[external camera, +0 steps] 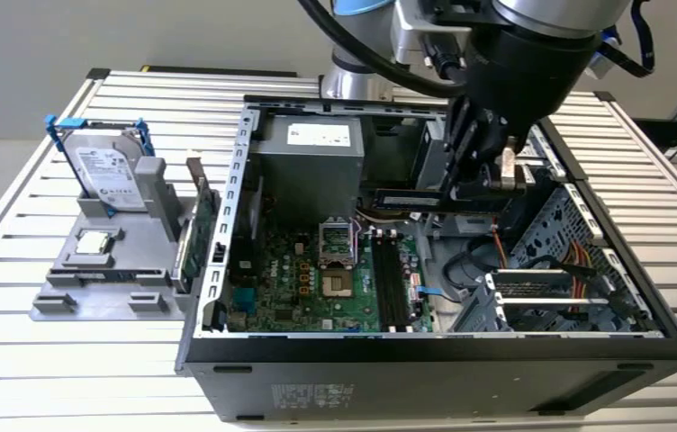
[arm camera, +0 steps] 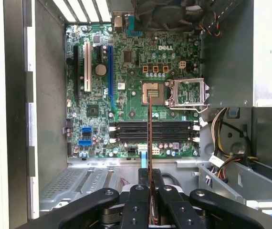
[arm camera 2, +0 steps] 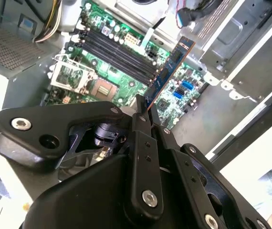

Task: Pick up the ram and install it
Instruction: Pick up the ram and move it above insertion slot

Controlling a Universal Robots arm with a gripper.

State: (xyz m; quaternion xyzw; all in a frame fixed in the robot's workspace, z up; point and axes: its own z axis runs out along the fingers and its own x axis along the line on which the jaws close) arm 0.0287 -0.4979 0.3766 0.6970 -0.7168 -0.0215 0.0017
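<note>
My gripper hangs over the open computer case, shut on the ram. The ram is a slim dark strip sticking out from the fingers toward the exterior view's left, above the motherboard. In the second wrist view the ram reaches out from the gripper over the board. The first wrist view has the ram edge-on, crossing the black memory slots from the gripper. In the exterior view the memory slots lie below the gripper, toward the front.
A grey fixture on the exterior view's left holds a hard drive, a small silver chip and a green expansion card. Inside the case are the power supply, the open CPU socket, a drive cage and cables.
</note>
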